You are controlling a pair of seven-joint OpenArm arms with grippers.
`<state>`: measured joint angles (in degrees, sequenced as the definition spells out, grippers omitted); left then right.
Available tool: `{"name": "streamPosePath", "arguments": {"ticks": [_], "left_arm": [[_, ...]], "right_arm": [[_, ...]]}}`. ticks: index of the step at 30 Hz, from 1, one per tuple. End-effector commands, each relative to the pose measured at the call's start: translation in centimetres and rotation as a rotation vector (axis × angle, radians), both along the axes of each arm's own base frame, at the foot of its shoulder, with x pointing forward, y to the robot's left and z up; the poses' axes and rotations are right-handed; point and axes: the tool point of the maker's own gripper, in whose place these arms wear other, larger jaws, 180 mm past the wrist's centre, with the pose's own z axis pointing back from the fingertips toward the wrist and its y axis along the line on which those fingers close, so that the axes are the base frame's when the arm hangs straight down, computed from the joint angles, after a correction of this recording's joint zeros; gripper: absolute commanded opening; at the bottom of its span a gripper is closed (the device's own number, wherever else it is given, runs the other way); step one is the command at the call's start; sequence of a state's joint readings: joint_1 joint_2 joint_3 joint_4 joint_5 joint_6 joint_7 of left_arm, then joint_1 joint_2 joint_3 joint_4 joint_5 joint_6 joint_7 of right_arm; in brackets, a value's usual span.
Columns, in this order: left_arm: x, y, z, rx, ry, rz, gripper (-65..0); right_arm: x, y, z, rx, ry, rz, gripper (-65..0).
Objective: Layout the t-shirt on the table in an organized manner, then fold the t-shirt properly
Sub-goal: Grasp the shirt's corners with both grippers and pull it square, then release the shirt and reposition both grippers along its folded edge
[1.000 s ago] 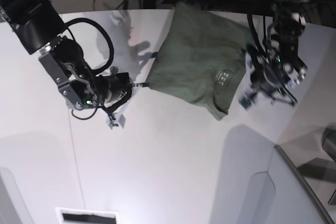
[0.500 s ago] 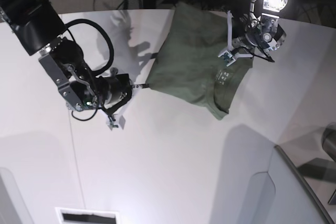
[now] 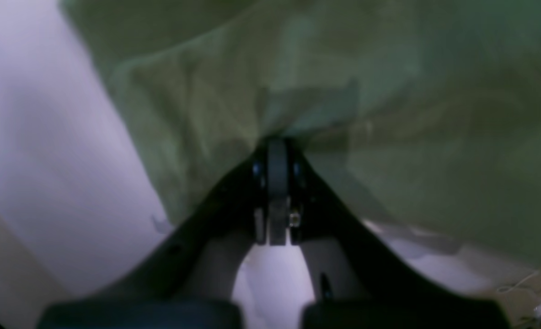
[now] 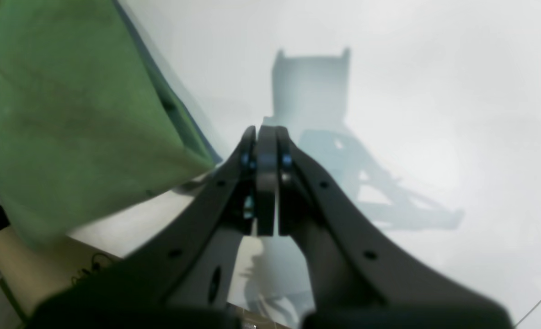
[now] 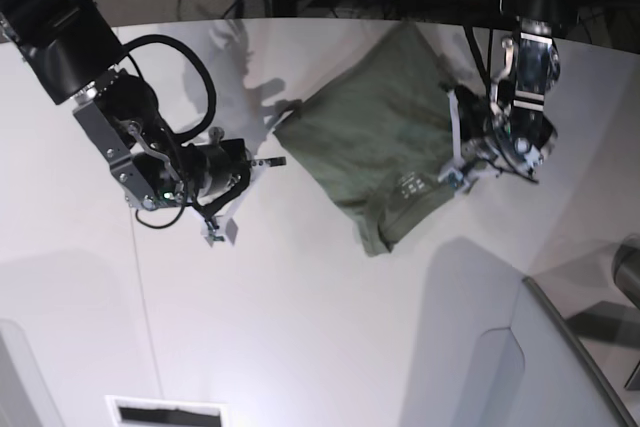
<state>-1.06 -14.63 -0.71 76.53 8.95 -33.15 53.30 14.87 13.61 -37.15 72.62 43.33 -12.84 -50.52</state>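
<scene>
Base view
- t-shirt (image 5: 372, 142): you see it lying bunched as a rough diamond on the far half of the table (image 5: 320, 327), one corner pointing at the far edge, the collar end with its small white print turned toward the near right.
- left gripper (image 5: 462, 172): you find it at the shirt's right edge, by the collar end, touching the cloth.
- right gripper (image 5: 272, 161): its tip points at the shirt's left corner from just beside it; you cannot tell from here whether it touches.
- grey angled panel (image 5: 570, 347): it sits at the near right, well apart from the shirt.

Left wrist view
- left gripper (image 3: 277, 151): you see both fingers pressed together, tips buried in a fold of the t-shirt (image 3: 389, 114); it is pressing on the cloth.
- table (image 3: 46, 137): bare white surface shows to the left of the cloth.

Right wrist view
- right gripper (image 4: 265, 137): you see the fingers closed flat against each other with nothing between them.
- t-shirt (image 4: 69, 119): it fills the left side, its corner just beside the fingers.
- table (image 4: 435, 114): it carries the gripper's shadow.
</scene>
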Motion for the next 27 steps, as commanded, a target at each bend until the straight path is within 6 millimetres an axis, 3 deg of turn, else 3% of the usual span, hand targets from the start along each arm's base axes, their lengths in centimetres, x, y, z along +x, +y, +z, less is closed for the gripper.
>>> {"name": "streamPosePath", "arguments": {"ticks": [1, 4, 7, 14, 22, 27], "left_arm": [[1.7, 0.2, 0.6, 0.01, -0.027, -0.003, -65.0], [4.1, -1.5, 0.9, 0.014, -0.034, -0.065, -65.0], [6.1, -4.5, 1.2, -0.027, -0.05, -0.095, -65.0], [9.0, -10.2, 0.9, -0.144, -0.107, -0.027, -65.0], [9.6, -15.8, 0.1, -0.206, -0.088, -0.088, -65.0], [9.7, -16.3, 0.5, -0.213, -0.095, -0.092, -65.0]], "right_arm": [[1.4, 0.1, 1.1, 0.012, -0.042, 0.002, -65.0], [1.4, 0.1, 1.1, 0.012, -0.042, 0.002, -65.0], [1.3, 0.1, 1.1, 0.012, -0.04, 0.002, -65.0], [1.6, -1.1, 1.0, 0.002, -0.054, -0.023, -65.0], [2.4, -7.5, 0.7, 0.006, -0.07, -0.245, -65.0], [2.0, -10.1, 0.5, -0.038, -0.065, -0.256, -65.0]]}}
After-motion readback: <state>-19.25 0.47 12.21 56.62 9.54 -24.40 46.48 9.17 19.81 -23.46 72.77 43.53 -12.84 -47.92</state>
